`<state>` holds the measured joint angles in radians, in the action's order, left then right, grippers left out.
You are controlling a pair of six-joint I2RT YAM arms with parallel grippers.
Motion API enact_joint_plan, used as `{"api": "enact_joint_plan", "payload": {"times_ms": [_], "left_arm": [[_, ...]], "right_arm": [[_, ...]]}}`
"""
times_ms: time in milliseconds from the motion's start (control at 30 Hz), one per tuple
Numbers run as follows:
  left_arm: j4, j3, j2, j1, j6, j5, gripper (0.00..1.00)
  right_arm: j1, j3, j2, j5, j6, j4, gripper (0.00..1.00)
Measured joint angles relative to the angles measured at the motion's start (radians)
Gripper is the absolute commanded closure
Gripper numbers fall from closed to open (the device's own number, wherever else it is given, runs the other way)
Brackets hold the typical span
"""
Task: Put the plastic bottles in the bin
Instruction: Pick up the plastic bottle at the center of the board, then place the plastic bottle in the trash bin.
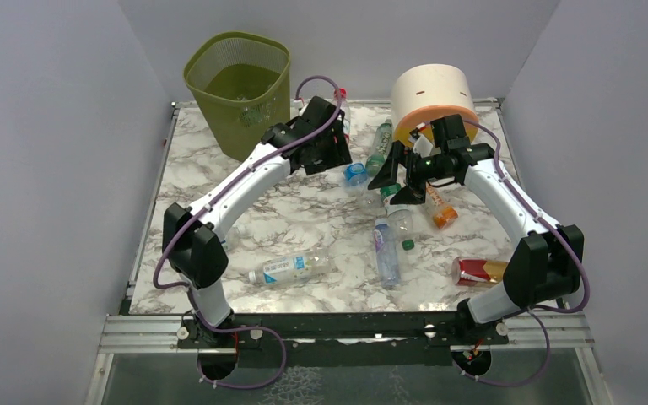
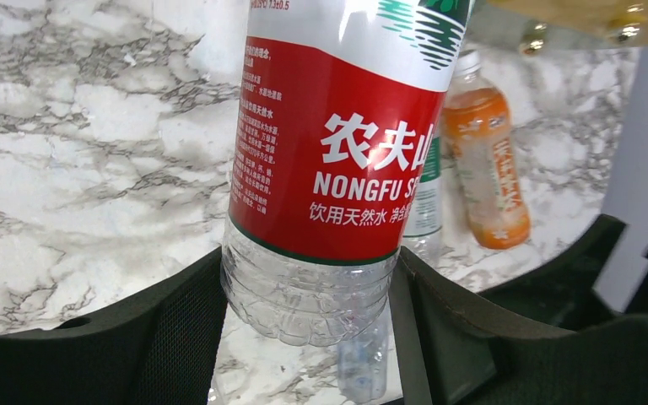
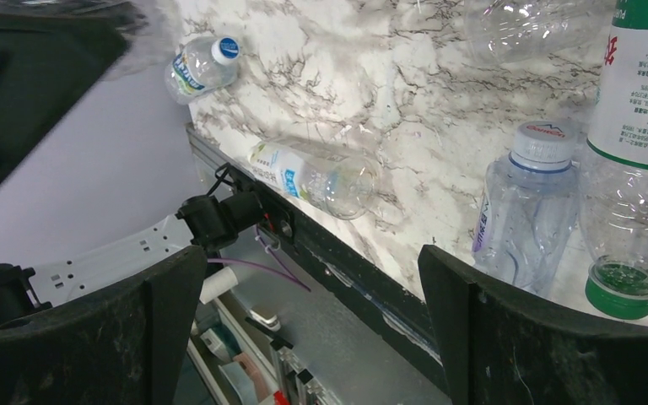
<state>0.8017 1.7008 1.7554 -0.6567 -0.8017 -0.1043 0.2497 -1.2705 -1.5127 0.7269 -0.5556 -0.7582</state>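
Observation:
My left gripper [image 1: 336, 133] [image 2: 308, 314] is shut on a clear plastic bottle [image 2: 337, 152] with a red label, its red cap [image 1: 341, 94] pointing towards the back wall. It hangs above the marble table to the right of the olive-green mesh bin [image 1: 238, 84]. My right gripper [image 1: 396, 179] [image 3: 312, 329] stands open with nothing in it, above several bottles lying mid-table. Among them are a green-capped one [image 1: 402, 224] [image 3: 633, 169], a purple-labelled one [image 1: 386, 250] [image 3: 527, 207], an orange-filled one [image 1: 440, 207] [image 2: 485, 169] and a blue-labelled one [image 1: 355, 175] [image 3: 202, 63].
A cream cylinder [image 1: 433, 99] stands at the back right, just behind the right arm. A green-labelled bottle [image 1: 380, 148] lies between the grippers. A white-and-blue-labelled bottle [image 1: 291, 268] [image 3: 312, 173] and a red can [image 1: 478, 270] lie near the front edge. Walls close in on three sides.

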Motion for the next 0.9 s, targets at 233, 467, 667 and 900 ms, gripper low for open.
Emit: {"api": "enact_joint_plan", "payload": {"times_ms": [233, 467, 667, 900], "left_arm": [[0.046, 0.154, -0.004, 0.000, 0.010, 0.007, 0.37], [0.074, 0.335, -0.003, 0.026, 0.018, 0.014, 0.37], [0.078, 0.407, 0.010, 0.096, 0.021, 0.037, 0.37], [0.092, 0.440, 0.039, 0.208, 0.032, 0.071, 0.37]], "right_arm": [[0.000, -0.017, 0.000, -0.001, 0.008, -0.022, 0.00], [0.000, -0.021, -0.001, -0.001, 0.008, -0.029, 0.00], [0.000, -0.021, -0.003, -0.002, 0.011, -0.029, 0.00], [0.000, -0.021, -0.010, -0.002, 0.014, -0.029, 0.00]]}}
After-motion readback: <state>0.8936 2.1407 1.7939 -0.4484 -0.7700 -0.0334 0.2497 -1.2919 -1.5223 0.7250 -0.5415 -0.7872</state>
